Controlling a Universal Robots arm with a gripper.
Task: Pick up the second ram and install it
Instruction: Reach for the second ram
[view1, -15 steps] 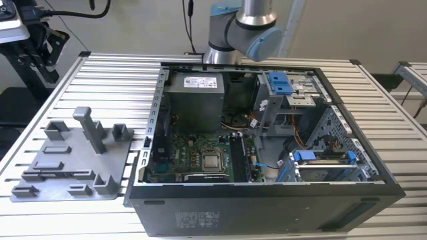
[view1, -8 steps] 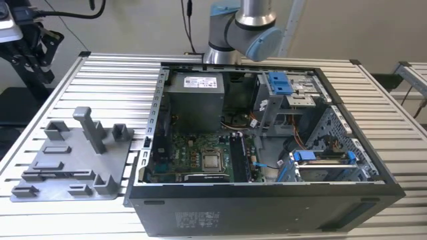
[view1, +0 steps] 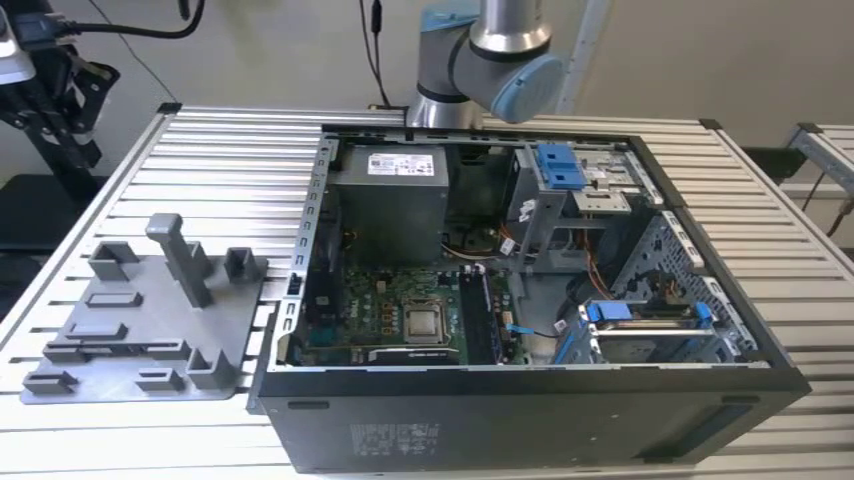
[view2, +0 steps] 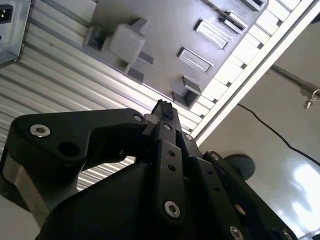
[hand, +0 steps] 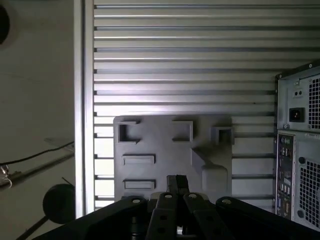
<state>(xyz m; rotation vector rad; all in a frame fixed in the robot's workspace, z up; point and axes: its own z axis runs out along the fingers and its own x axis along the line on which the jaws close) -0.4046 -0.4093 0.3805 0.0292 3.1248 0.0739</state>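
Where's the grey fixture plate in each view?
Exterior view: grey fixture plate on the slatted table, at the exterior view's left of the computer case.
First wrist view: plate beyond the gripper, between table edge and case.
Second wrist view: plate beyond the gripper, on the slats.
Shared landmark: the plate's tall post.

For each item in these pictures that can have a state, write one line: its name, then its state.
computer case: lying on its side on the table, side panel off, inside exposed.
fixture plate: flat on the table, beside the case.
gripper: shut, above the fixture plate.
processor: on the motherboard, uncovered.
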